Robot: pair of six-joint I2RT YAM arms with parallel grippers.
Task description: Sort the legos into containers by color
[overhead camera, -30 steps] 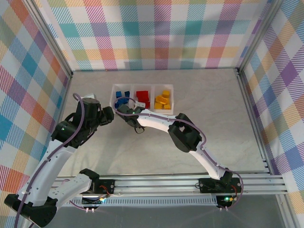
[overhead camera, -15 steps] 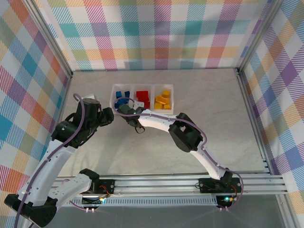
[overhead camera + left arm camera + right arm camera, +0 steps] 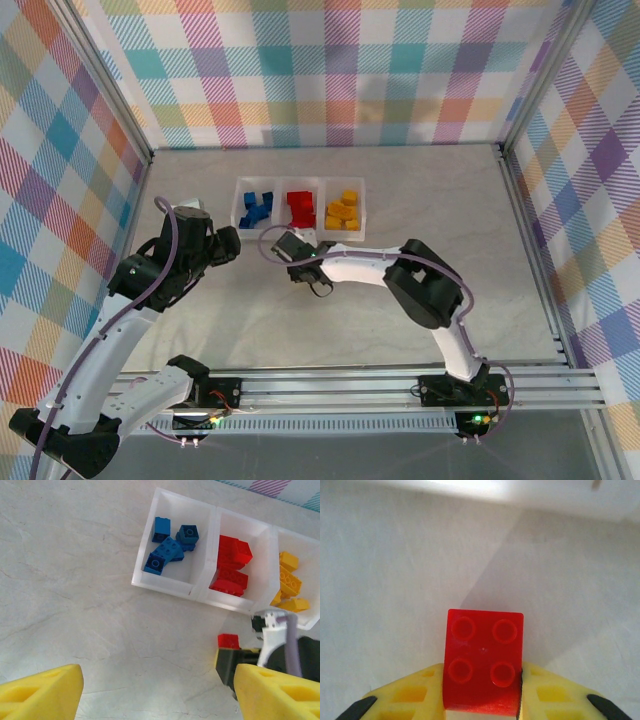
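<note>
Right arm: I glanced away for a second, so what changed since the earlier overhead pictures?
The right gripper pulled back from over the tray toward the near side and to the right, and it has closed on a red brick just in front of the tray. The left gripper stayed open and in place; the tray did not move.

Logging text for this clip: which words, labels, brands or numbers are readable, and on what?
None readable.
The studs of the red brick look blank, any logo too blurred to read.
The bricks in the tray and the plaid walls carry no lettering I can make out.
</note>
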